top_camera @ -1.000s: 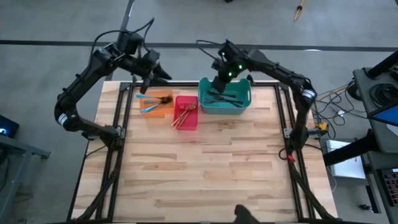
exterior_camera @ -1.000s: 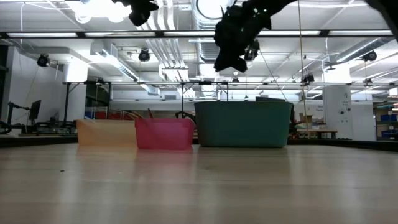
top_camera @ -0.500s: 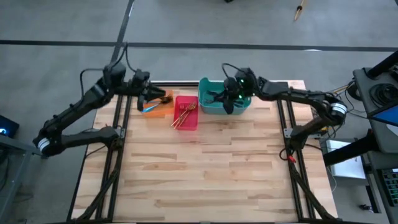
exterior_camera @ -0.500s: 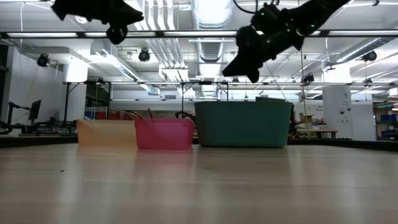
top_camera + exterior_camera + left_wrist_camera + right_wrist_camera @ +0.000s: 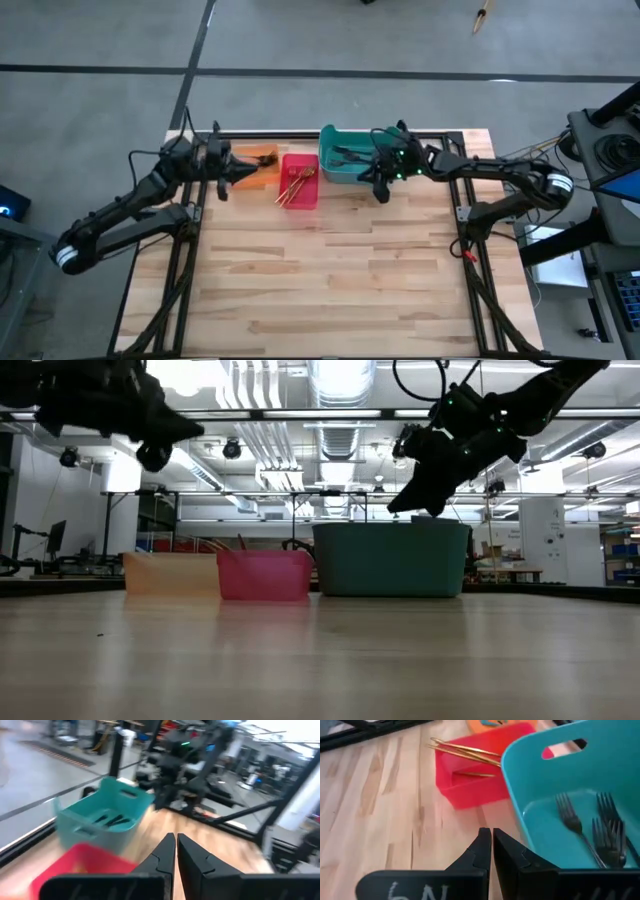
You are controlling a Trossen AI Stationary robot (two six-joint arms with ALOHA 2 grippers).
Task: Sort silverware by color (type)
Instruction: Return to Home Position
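Upper left: left gripper (image 5: 243, 172), fingers together, empty, lowered near orange bin (image 5: 264, 157).
Centre: gold forks (image 5: 298, 184) in red bin (image 5: 288, 160).
Upper right: dark forks (image 5: 350, 157) in teal bin (image 5: 325, 150); right gripper (image 5: 378, 187), closed, empty, withdrawn.
Sorting likely complete.

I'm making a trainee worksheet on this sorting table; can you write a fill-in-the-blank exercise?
Between the orange bin and the teal bin stands the ____ bin. That middle bin holds protruding forks coloured ____. The dark grey forks lie in the ____ bin. The left pincer and the right pincer are both ____.
Missing words: red; gold; teal; shut.
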